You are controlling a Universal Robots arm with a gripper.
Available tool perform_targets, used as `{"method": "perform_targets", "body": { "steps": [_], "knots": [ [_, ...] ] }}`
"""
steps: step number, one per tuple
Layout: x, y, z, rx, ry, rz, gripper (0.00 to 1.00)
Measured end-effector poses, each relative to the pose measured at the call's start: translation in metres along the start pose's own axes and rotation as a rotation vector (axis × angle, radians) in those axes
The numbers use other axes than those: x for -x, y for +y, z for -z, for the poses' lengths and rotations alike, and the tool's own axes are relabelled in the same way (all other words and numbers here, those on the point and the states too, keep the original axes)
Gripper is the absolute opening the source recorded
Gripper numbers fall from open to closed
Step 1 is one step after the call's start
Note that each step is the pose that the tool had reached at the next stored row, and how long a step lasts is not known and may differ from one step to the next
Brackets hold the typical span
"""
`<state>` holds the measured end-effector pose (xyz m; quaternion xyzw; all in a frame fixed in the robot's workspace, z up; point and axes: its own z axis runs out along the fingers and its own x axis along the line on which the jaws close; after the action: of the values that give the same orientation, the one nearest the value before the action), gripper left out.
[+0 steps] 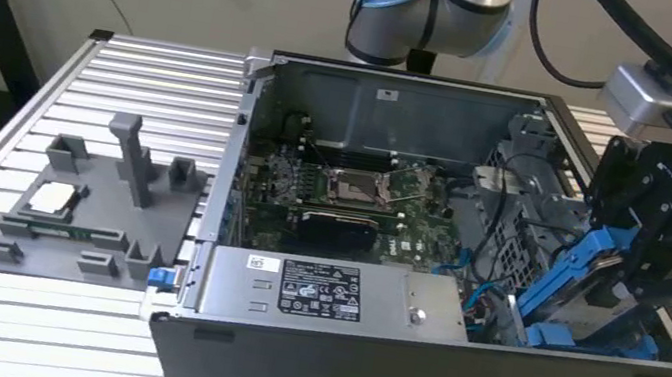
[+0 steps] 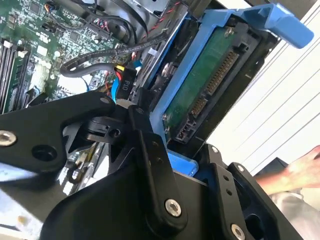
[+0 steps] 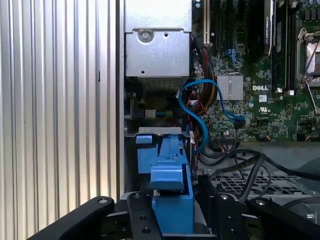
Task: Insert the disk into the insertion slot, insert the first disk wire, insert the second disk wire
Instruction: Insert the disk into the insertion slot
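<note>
The disk (image 1: 585, 279) sits in its bright blue carrier and leans steeply over the open PC case's front corner, on the exterior view's right. My black gripper (image 1: 652, 284) is closing on it from above. In the second wrist view the disk (image 2: 210, 75) shows its green circuit board and connector pins, with the gripper (image 2: 185, 170) closing on the carrier's near end. Its lower end is at the insertion slot (image 1: 582, 341), a grey bay with blue fittings (image 3: 145, 150). In the first wrist view a loose blue wire (image 3: 202, 120) curls just beyond the disk (image 3: 170, 185). A black wire with a plug (image 2: 125, 82) hangs close by.
The case stands on a slatted aluminium table (image 1: 126, 64). Inside it are the motherboard (image 1: 350, 191) and a silver power supply (image 1: 319, 292). A grey fixture tray (image 1: 89, 210) lies on the exterior view's left. A person's hand (image 2: 300, 172) is near the case's outer side.
</note>
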<state>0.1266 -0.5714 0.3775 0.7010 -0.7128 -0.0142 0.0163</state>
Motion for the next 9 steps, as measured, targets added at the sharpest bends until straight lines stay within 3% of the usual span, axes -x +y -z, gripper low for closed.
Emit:
{"method": "perform_targets", "body": {
  "steps": [1, 3, 9],
  "knots": [
    [0.0000, 0.0000, 0.0000, 0.0000, 0.0001, 0.000, 0.47],
    [0.0000, 0.0000, 0.0000, 0.0000, 0.0000, 0.000, 0.34],
    [0.0000, 0.0002, -0.0001, -0.0001, 0.0000, 0.000, 0.32]
  ]
}}
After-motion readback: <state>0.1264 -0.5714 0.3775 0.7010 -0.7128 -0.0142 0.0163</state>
